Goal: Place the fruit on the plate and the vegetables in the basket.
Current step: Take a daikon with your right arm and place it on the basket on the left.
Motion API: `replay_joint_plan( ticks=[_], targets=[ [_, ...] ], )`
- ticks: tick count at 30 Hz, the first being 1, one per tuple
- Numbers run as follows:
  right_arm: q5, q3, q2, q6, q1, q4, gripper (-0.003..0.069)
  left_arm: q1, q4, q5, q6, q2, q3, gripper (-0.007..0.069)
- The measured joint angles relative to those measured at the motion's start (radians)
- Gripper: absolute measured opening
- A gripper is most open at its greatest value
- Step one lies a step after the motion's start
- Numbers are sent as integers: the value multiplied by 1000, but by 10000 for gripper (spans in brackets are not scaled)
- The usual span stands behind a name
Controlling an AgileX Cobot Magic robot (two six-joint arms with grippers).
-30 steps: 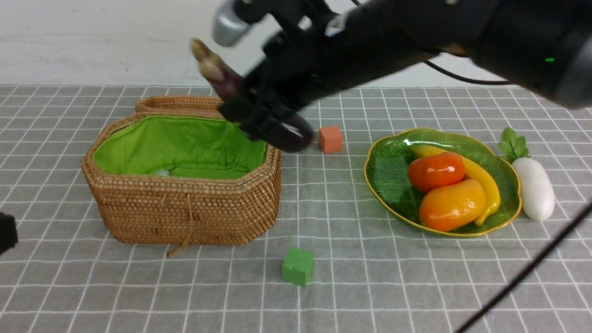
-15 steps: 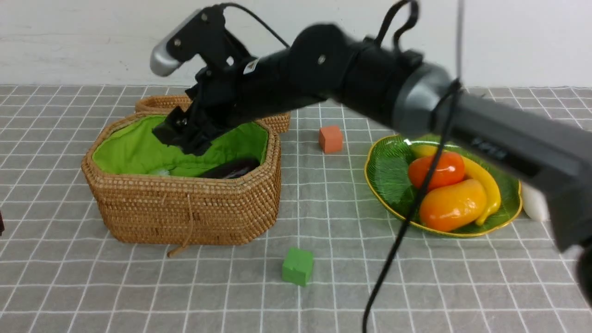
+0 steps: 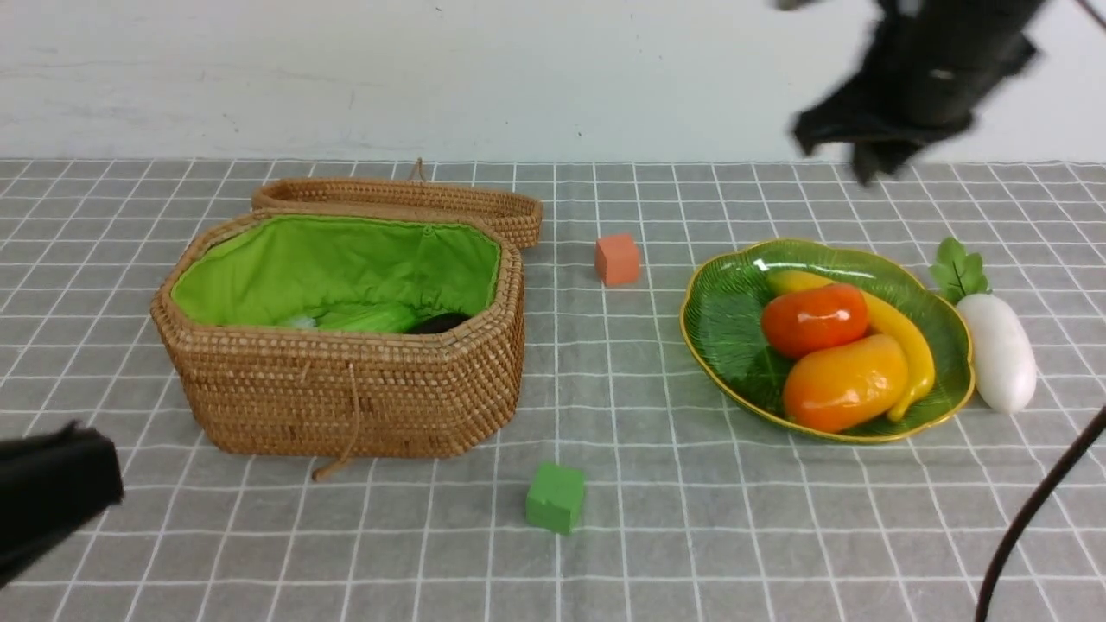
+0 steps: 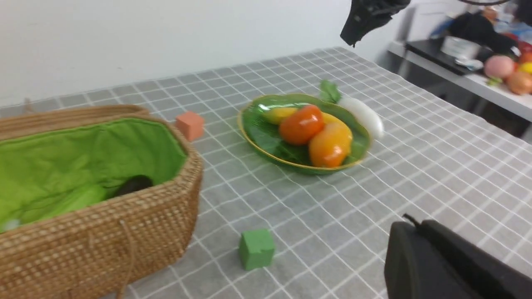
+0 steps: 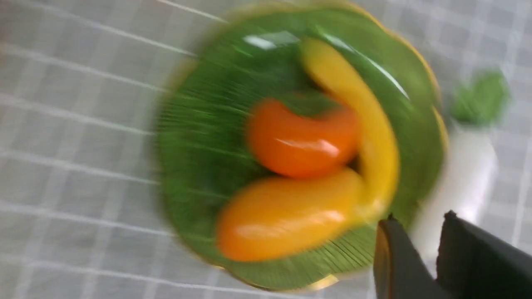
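Nearest the camera, the left tool (image 3: 52, 497) hangs high over the front left corner of the tabletop (image 3: 657, 518), a blurred black block with its jaws together and nothing in them. A grey cloth with a white grid covers the surface. A small green cube (image 3: 556, 496) with soft matte faces sits alone on it, in open cloth ahead of the basket's right corner.

The basket (image 3: 346, 397), octagonal and tightly woven in brown wicker, stands left of centre, lined with creased bright green cloth. Inside, low against the near wall, lie the green cucumber (image 3: 367, 319) and, just beside it, a dark sliver of the eggplant (image 3: 439, 323).

To the right, well apart from the basket, the ribbed green glass plate (image 3: 726, 311) with its gold rim carries all three glossy fruits: the mango (image 3: 845, 383) in front, the persimmon (image 3: 814, 320) behind it, and the banana (image 3: 903, 341) curving along their right side. The white radish (image 3: 1001, 350) lies on the cloth against the plate's right edge, leaves pointing away.

Farther back, an orange cube (image 3: 617, 259) sits between the basket and the plate. The wicker lid (image 3: 406, 197) lies flat behind the basket.

High at the far right, the right tool (image 3: 851, 147) hangs blurred in the air above the plate and radish. Its fingers (image 5: 395, 265) stand narrowly apart and hold nothing.
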Motion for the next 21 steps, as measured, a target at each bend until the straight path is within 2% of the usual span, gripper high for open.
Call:
replay_joint_plan(
  ticks=[3,4,5,6,7,8,9,10,11,13,19,21],
  targets=[
    [-3,55,5,49,-115,24,228,0,-25,8,29,0,0,-13],
    [-37,91,24,70,-201,62,287,0,-35,18,38,0,0,-13],
    [-63,102,36,74,-235,84,328,0,-36,23,40,0,0,-13],
    [-69,105,39,74,-243,90,328,0,-37,23,40,0,0,-13],
    [-96,114,54,76,-273,114,370,0,-38,26,42,0,0,-13],
    [-139,124,92,77,-324,178,442,0,-40,30,44,0,0,-13],
    [-146,125,101,77,-334,184,449,0,-40,30,44,0,0,-13],
    [-162,128,132,66,-362,219,503,0,-40,31,45,0,0,-13],
    [-163,128,136,60,-365,227,510,0,-40,31,45,0,0,-13],
    [-174,130,188,15,-405,257,570,0,-40,34,45,0,0,-13],
    [-202,131,261,-74,-462,299,594,0,-42,39,46,0,0,-13],
    [-222,131,281,-100,-477,350,594,0,-42,44,46,0,0,-13]
  ],
)
